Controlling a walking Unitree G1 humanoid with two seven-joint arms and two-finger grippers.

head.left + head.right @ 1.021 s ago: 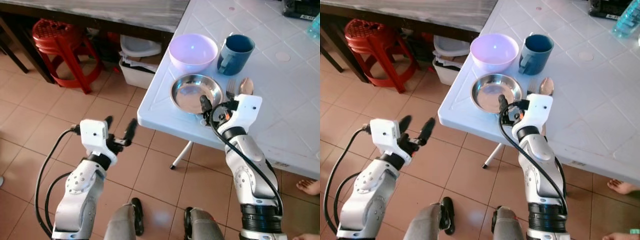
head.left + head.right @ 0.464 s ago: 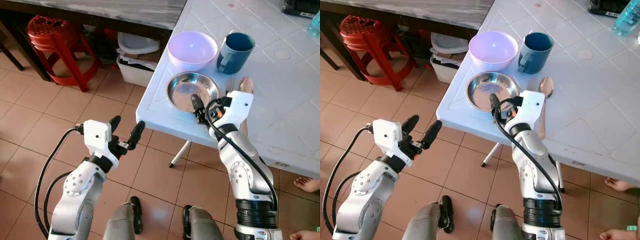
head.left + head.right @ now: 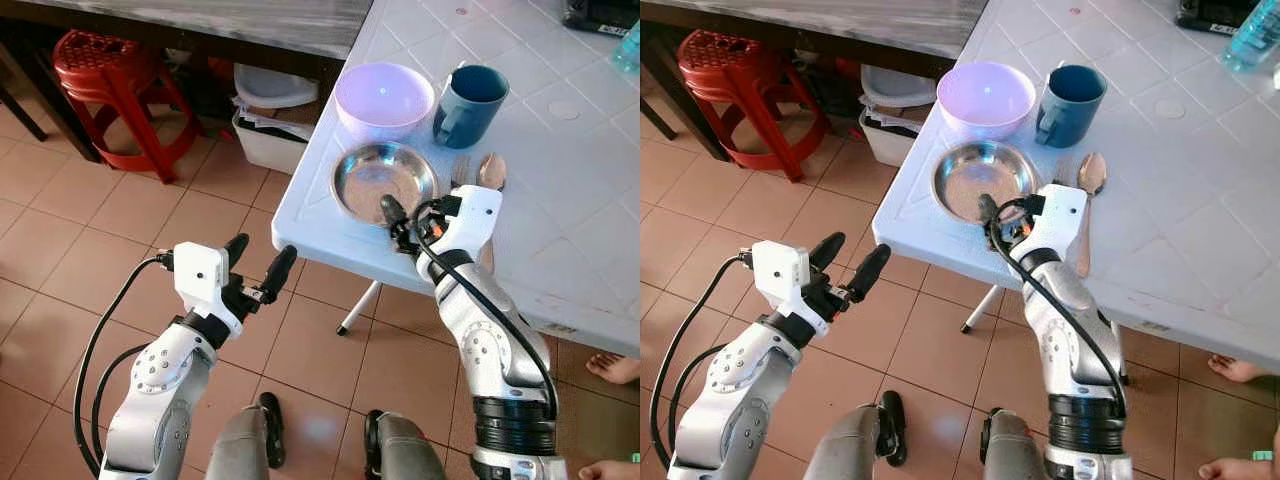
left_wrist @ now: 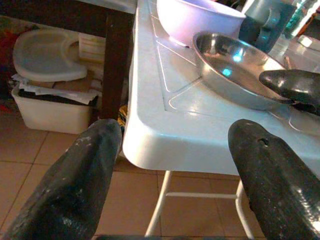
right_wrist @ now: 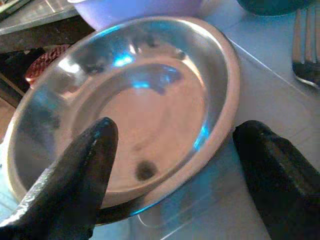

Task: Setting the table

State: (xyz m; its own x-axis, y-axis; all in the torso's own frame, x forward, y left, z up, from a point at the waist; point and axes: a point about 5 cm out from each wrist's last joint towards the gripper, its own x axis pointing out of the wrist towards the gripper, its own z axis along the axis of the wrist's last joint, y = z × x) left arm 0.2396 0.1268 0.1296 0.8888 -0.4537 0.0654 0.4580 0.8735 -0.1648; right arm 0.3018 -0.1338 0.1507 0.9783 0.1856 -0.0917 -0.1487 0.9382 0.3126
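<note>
A shallow round stainless-steel plate lies near the front corner of the white plastic table, close to the table's edge. The right gripper is at the plate's near rim with its two black fingers spread apart; in the right wrist view one finger lies over the inside of the plate and the other over the bare table beside it, so the rim sits between them, and whether they touch it cannot be told. Just behind the plate stands a pale lilac plastic bowl, upright and nearly touching it, and beside the bowl a dark blue mug with its handle turned toward the bowl. To the right of the plate, by the right wrist, lie a metal fork and a metal spoon side by side, partly hidden by the arm. The left gripper hangs over the floor in front of the table's corner, well apart from the plate, its fingers open and holding nothing. Under a dark wooden table at the back stand a red plastic stool and a white lidded plastic box on the reddish-brown tiled floor. A person's bare foot rests on the tiles at the right, under the table's edge.
</note>
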